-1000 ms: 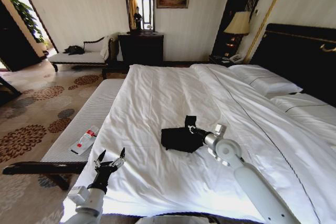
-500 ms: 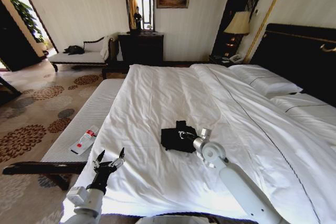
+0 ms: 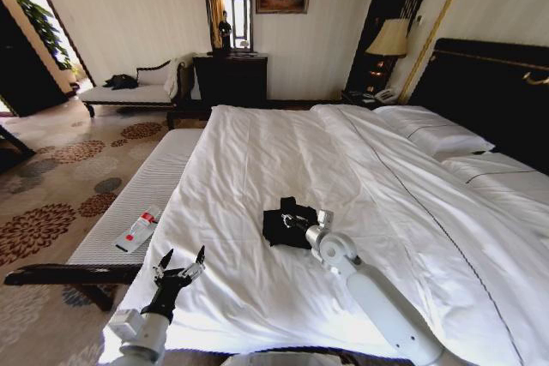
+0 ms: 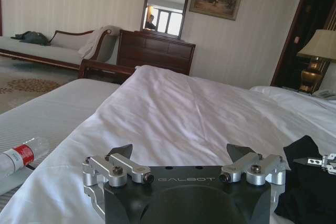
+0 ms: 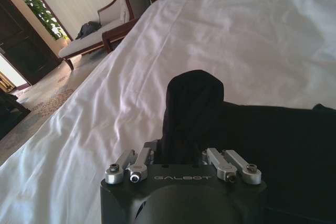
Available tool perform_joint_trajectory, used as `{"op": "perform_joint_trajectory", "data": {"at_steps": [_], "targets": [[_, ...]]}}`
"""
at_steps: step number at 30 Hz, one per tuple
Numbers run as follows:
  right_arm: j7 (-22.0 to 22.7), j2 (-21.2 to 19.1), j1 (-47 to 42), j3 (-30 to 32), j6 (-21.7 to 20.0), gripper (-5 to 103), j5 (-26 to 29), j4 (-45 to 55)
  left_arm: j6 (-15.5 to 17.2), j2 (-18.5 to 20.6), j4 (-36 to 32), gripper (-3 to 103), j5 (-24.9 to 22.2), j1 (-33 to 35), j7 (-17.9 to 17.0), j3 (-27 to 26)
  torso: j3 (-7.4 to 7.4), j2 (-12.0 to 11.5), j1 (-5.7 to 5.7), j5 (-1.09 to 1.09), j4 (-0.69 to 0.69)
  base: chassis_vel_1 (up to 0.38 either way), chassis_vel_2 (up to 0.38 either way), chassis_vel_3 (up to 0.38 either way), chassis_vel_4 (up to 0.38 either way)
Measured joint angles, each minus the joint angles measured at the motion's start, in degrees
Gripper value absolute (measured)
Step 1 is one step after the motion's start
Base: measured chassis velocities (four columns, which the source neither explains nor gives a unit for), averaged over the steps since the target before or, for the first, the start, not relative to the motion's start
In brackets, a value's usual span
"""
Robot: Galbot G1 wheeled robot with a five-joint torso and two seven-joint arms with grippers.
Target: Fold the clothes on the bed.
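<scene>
At frame centre, the black T-shirt [image 3: 287, 224] is being released by the right tool [image 3: 302, 223] on the white-duveted bed [image 3: 257, 160]; the left tool [image 3: 178, 266], jaws apart, is held lower left beside the striped bench [image 3: 137, 199].

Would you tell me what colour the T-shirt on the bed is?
Black; the T-shirt shows best in the head view.

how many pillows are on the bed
2 that show: one white pillow against the headboard at the far side, and a second pillow beside it, nearer the robot. More may lie past the picture's right edge.
</scene>
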Motion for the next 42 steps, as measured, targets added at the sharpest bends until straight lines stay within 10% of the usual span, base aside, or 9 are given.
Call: {"op": "perform_joint_trajectory", "data": {"at_steps": [19,35,42], "targets": [[-10.3,-2.1,-7.7,3.7,7.8,99,-12.4,5.9,0.0,-0.2,0.7,100,3.7,-0.9,0.6,1.5,0.0,0.0,0.0,0.01,0.0,0.0,0.0,0.0,0.0],[-11.4,-0.9,-32.2,28.6,24.2,100,-39.2,13.5,-2.3,1.2,2.9,100,11.0,-1.3,4.3,1.0,-0.01,0.0,0.0,0.02,-0.01,0.0,0.0,0.0,0.0],[-12.8,4.9,-42.0,37.8,29.9,100,-40.7,17.0,-3.6,1.8,5.0,100,11.3,-2.6,6.2,0.9,-0.01,0.0,0.0,0.01,-0.01,0.0,0.0,0.0,0.0]]}}
